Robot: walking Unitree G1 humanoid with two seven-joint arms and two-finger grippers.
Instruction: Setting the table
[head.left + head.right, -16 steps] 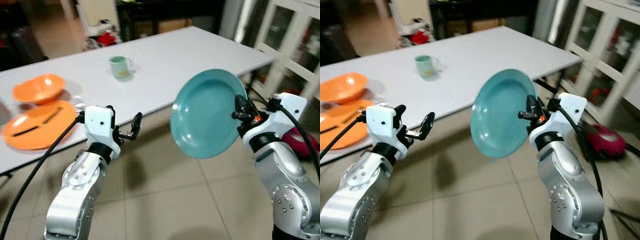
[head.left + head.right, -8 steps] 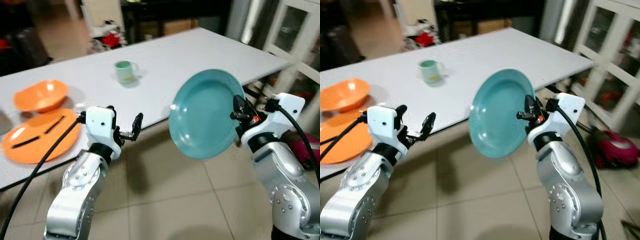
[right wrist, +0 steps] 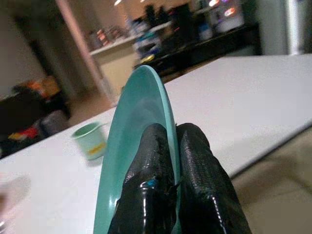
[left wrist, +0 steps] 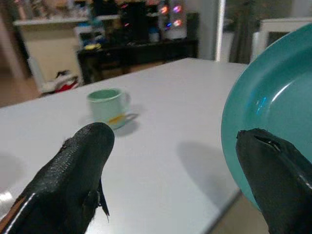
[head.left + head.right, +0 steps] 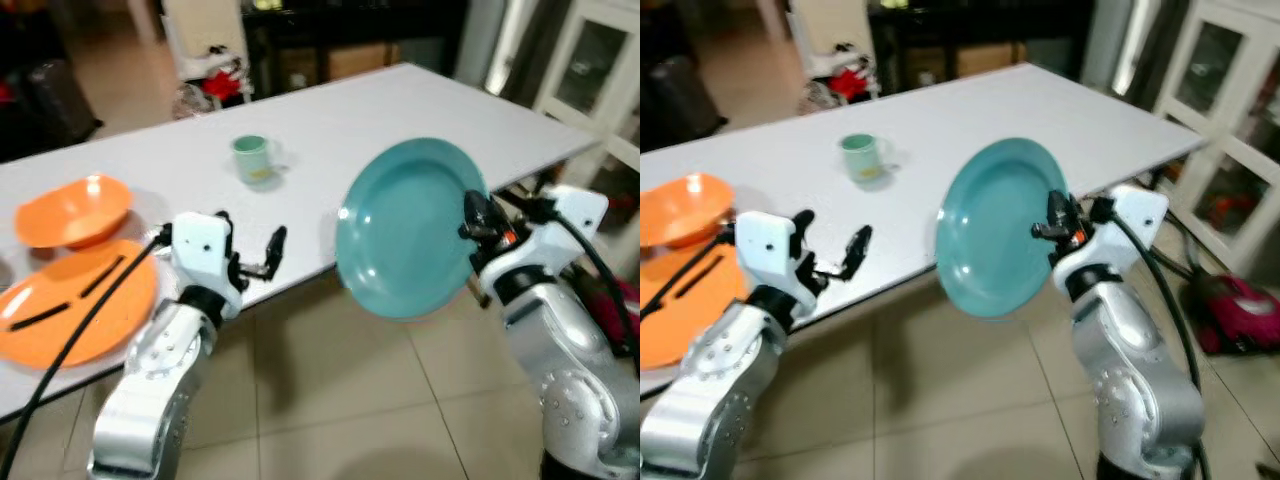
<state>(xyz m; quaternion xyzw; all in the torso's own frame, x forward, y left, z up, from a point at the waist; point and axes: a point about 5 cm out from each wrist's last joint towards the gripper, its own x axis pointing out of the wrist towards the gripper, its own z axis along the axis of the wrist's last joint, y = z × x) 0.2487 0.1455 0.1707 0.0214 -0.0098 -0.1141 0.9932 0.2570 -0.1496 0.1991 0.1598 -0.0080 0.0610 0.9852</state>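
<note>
My right gripper (image 5: 474,218) is shut on the rim of a teal plate (image 5: 405,228), held almost upright in the air just before the near edge of the long white table (image 5: 360,120); the fingers (image 3: 161,195) pinch its edge (image 3: 141,122). My left gripper (image 5: 252,252) stands open and empty by the table's near edge, with both fingertips (image 4: 83,161) wide apart. A green mug (image 5: 250,158) stands mid-table. At the left lie an orange bowl (image 5: 72,208) and an orange plate (image 5: 75,300) with two dark utensils on it.
A tiled floor (image 5: 340,400) runs under the table. White glass-door cabinets (image 5: 600,70) stand at the right, with a red object (image 5: 1230,310) on the floor beside them. Dark furniture (image 5: 330,40) stands beyond the table.
The whole scene has shifted, so the camera has moved nearer to the table. The right gripper keeps its hold on the teal plate. The left gripper stays open.
</note>
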